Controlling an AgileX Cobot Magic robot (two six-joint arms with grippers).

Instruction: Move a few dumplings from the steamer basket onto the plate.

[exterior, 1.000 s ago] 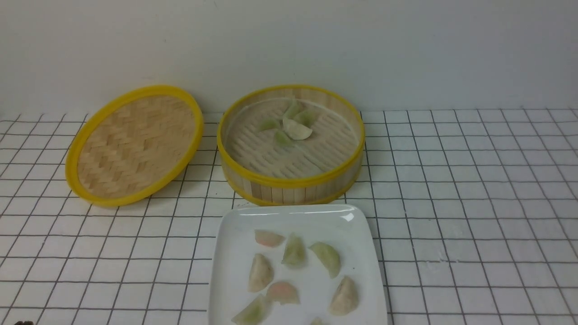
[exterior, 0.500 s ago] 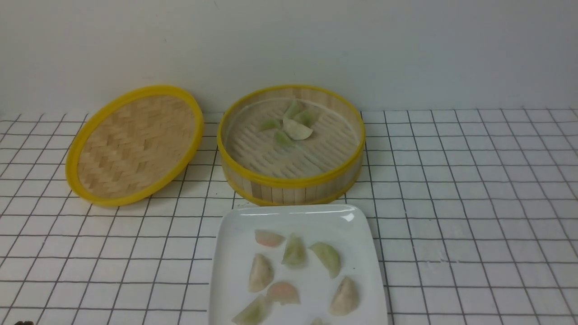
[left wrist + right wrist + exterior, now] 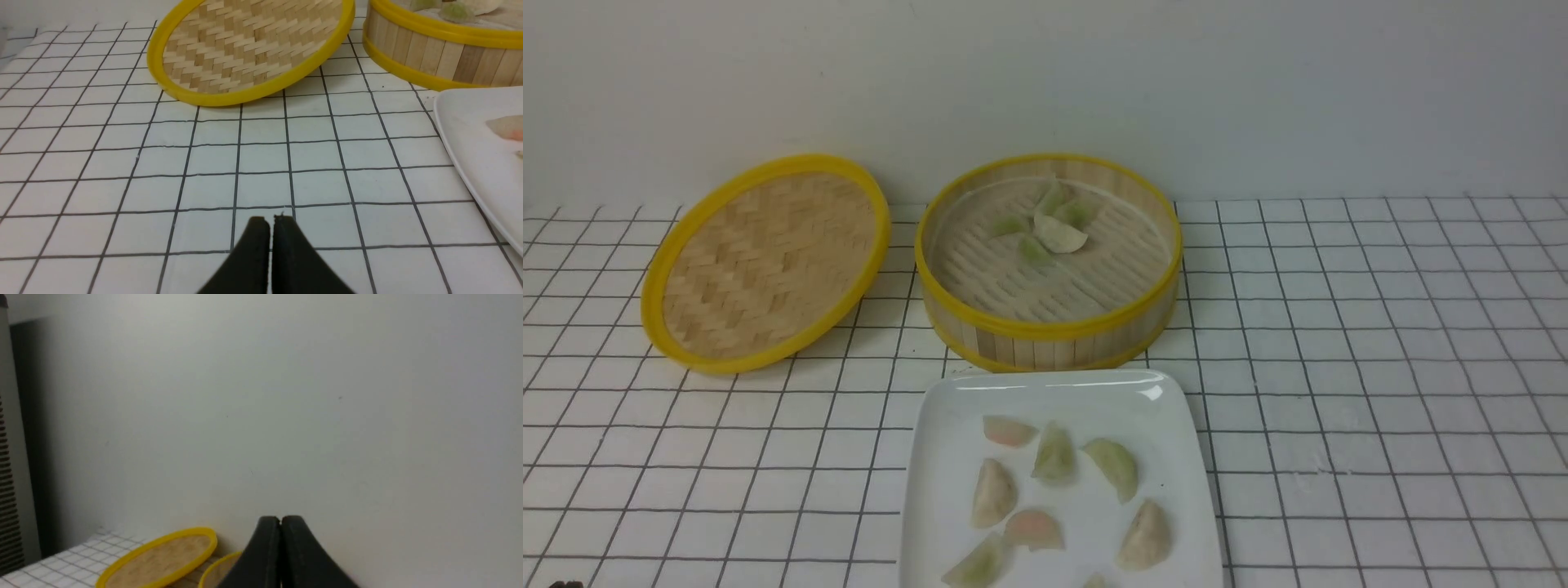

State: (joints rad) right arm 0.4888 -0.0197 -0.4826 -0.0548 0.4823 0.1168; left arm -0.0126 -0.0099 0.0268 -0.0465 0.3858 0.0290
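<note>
The steamer basket [image 3: 1045, 331] stands at the back middle of the table with several dumplings [image 3: 1059, 235] clustered toward its far side. In front of it the white plate [image 3: 947, 416] carries several more dumplings [image 3: 1055, 454]. Neither arm shows in the front view. My left gripper [image 3: 271, 220] is shut and empty, low over the tiles to the left of the plate [image 3: 470, 163], short of the basket [image 3: 412, 45]. My right gripper [image 3: 280, 518] is shut and empty, raised and facing the wall, with the basket's rim [image 3: 218, 565] well below its fingers.
A shallow woven lid [image 3: 768, 261] with a yellow rim leans tilted to the left of the basket, also in the left wrist view as the lid [image 3: 245, 49] and the right wrist view as the lid [image 3: 159, 559]. A pale wall [image 3: 1045, 82] closes the back of the tiled table.
</note>
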